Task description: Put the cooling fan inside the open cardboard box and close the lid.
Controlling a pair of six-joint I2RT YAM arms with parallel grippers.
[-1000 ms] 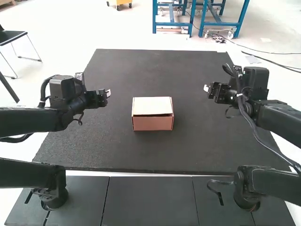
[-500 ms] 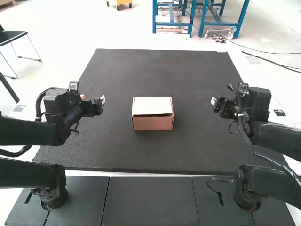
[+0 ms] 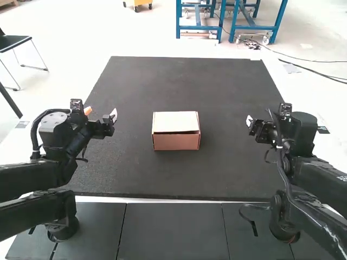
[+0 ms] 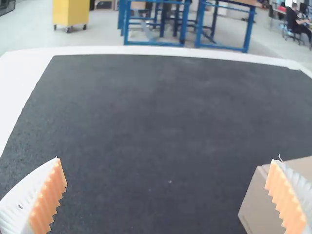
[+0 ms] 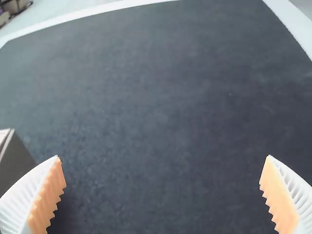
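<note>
Box [image 3: 175, 130] well inside mat [image 3: 179, 81] edges

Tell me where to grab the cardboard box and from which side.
Probably from above, clamping the cardboard box front wall to back wall. It sits flat on the mat with its lid down, so those upright walls are parallel and the flat top offers no edge to pinch.

On black mat [image 3: 162, 81] — cardboard box [image 3: 175, 130], lid seemingly shut; left gripper [image 3: 101, 114], right gripper [image 3: 256, 125] flank it, well apart.
</note>
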